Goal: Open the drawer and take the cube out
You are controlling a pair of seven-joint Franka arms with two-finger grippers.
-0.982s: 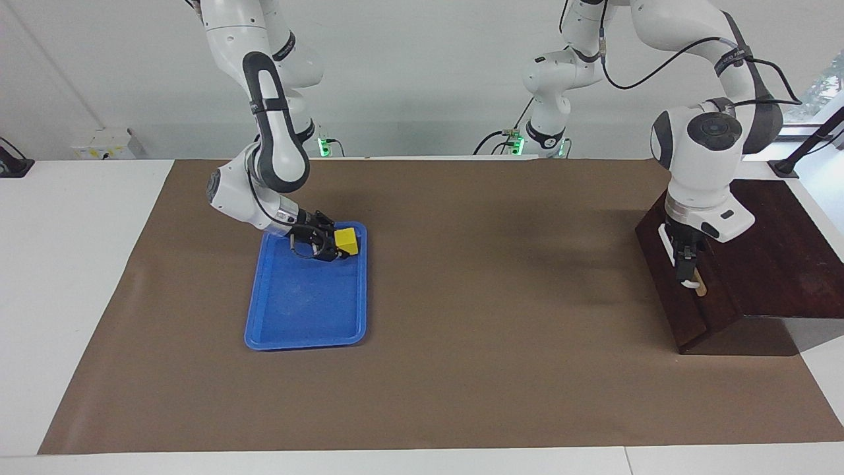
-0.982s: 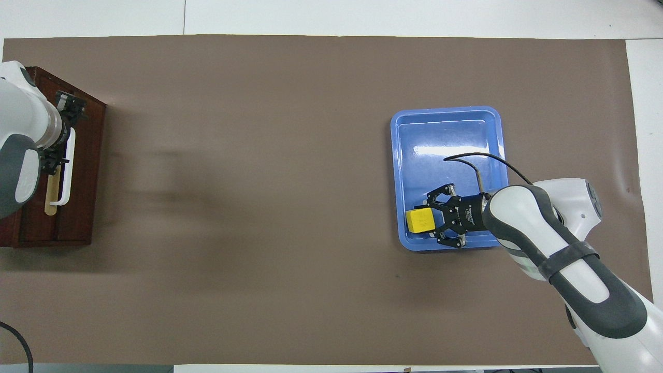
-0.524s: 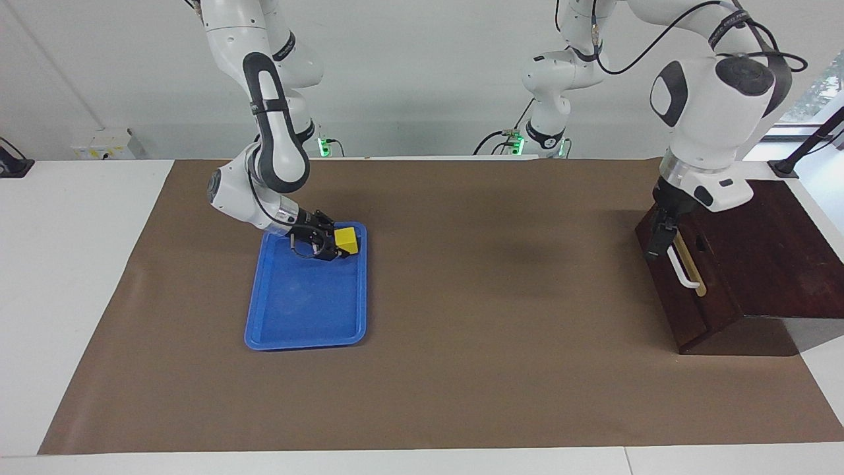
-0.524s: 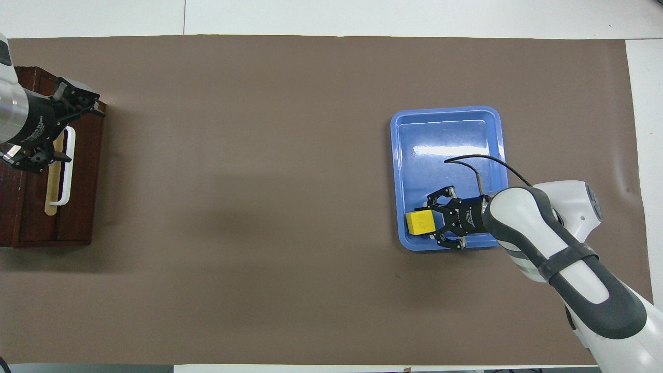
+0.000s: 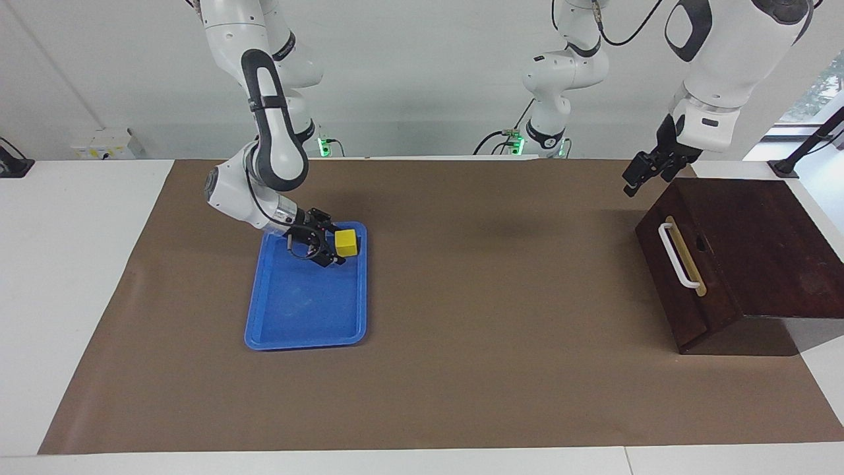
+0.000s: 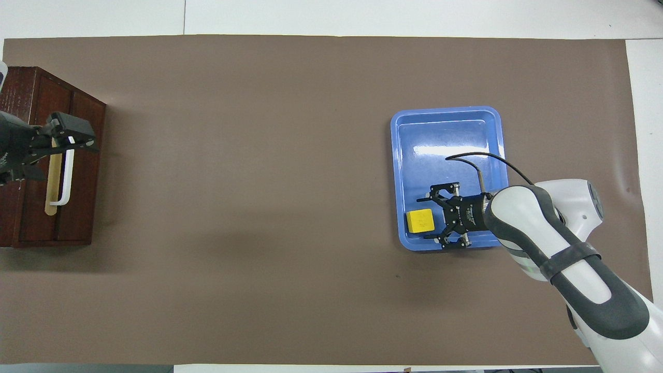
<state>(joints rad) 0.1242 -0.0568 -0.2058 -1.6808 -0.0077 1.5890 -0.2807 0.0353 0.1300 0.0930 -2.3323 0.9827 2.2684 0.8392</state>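
Note:
The yellow cube [image 5: 347, 242] lies in the blue tray [image 5: 297, 316], in the corner nearer to the robots; it also shows in the overhead view [image 6: 420, 221]. My right gripper [image 5: 331, 239] is low over the tray, open, its fingers standing apart on either side of the cube's edge [image 6: 429, 217]. The drawer [image 5: 672, 277] of the dark wooden box is shut, and its white handle [image 5: 677, 257] is free. My left gripper [image 5: 647, 173] is open and empty, raised in the air over the middle of the box's handle side.
The dark wooden box [image 5: 758, 244] stands at the left arm's end of the brown mat [image 5: 494, 330]. The blue tray [image 6: 445, 129] lies toward the right arm's end. White table surface borders the mat.
My left gripper rose up and away from the drawer handle. My right gripper opened off the cube, which now rests in the tray.

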